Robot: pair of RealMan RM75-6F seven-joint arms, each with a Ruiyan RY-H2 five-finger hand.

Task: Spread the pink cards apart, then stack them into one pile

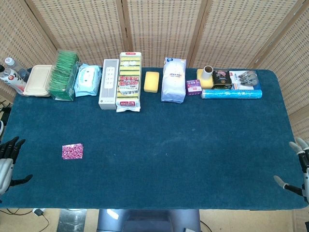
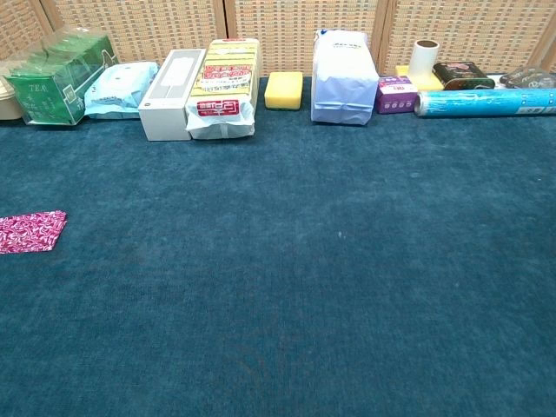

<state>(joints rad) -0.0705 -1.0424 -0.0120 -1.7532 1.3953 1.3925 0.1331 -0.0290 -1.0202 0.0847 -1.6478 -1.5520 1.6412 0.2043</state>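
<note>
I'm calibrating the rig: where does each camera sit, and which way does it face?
Head view: high above the near edge, looking steeply down on the whole blue table; left hand and right hand show at the edges.
Chest view: lower, looking forward across the table toward the back row; no part of the robot shows.
Shared: pink cards, yellow sponge, white bag.
</note>
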